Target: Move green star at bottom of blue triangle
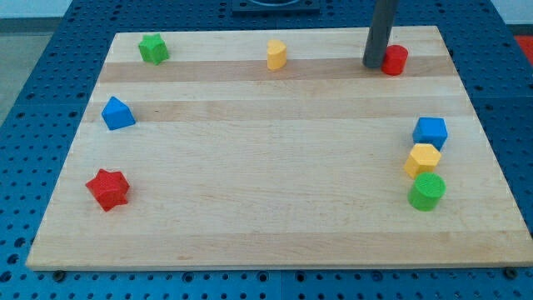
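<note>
My tip point(374, 65) rests on the wooden board point(275, 208) near its far edge, at about 1 o'clock from the board's centre. It is a plain dark rod with no jaws at all, so it opens on nothing and has hold of nothing. Just beside it, at its 3 o'clock, stands the red cylinder point(395, 59), touching the rod or very nearly so; I cannot tell which.

The green star point(153, 48) sits at the board's far corner on the view's left, at roughly 10 o'clock from the centre and well apart from my tip. The blue triangle point(117, 113) lies near the view's left edge, at about 7 o'clock from the green star, with a clear gap of bare wood between the 2. So the star is above the triangle in the view, not below it.

The red star point(107, 188) lies at 6 o'clock from the blue triangle, near the board's lower left. The yellow block point(276, 55), rounded in shape, stands at 12 o'clock from the centre. At 4 o'clock from the centre, 3 blocks cluster in a short column: the blue block point(430, 132) at its top, the yellow hexagon point(422, 158) touching it below, and the green cylinder point(427, 192) against that one.
</note>
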